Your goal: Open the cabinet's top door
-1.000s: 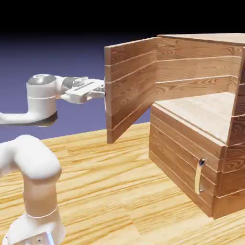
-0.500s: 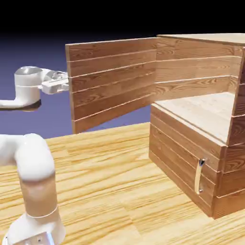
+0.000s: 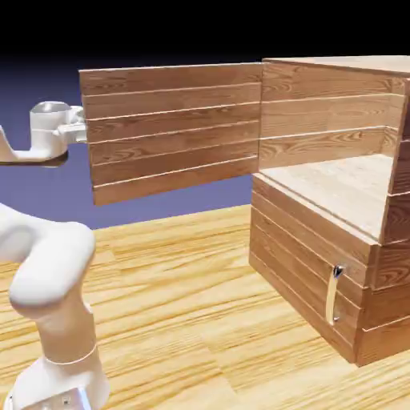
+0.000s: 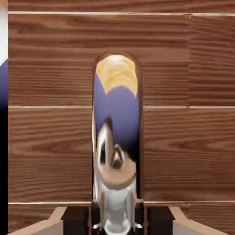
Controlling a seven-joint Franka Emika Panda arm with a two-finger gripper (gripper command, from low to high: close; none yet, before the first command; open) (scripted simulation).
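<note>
The cabinet [image 3: 336, 104] of reddish-brown planks stands at the exterior view's right. Its door [image 3: 172, 128], a panel of five planks, is swung wide open and juts out to the left from the cabinet's top corner. Only my wrist [image 3: 56, 128] shows past the door's left edge; the fingers are hidden behind the panel. In the hand view the long silver handle [image 4: 117, 137] stands upright against the door's planks [image 4: 50, 151], and my gripper [image 4: 117, 220] is shut on its lower end.
The opened compartment shows a pale wooden shelf [image 3: 344, 188]. Below it is the shorter plank panel [image 3: 296, 272], closed, with a small silver handle [image 3: 334, 295]. My arm's white base link [image 3: 56, 320] rises at the lower left of the wooden table [image 3: 200, 320].
The door has swung further open, its free edge moving toward the exterior view's left. My hand has travelled left with it, still holding the handle.
</note>
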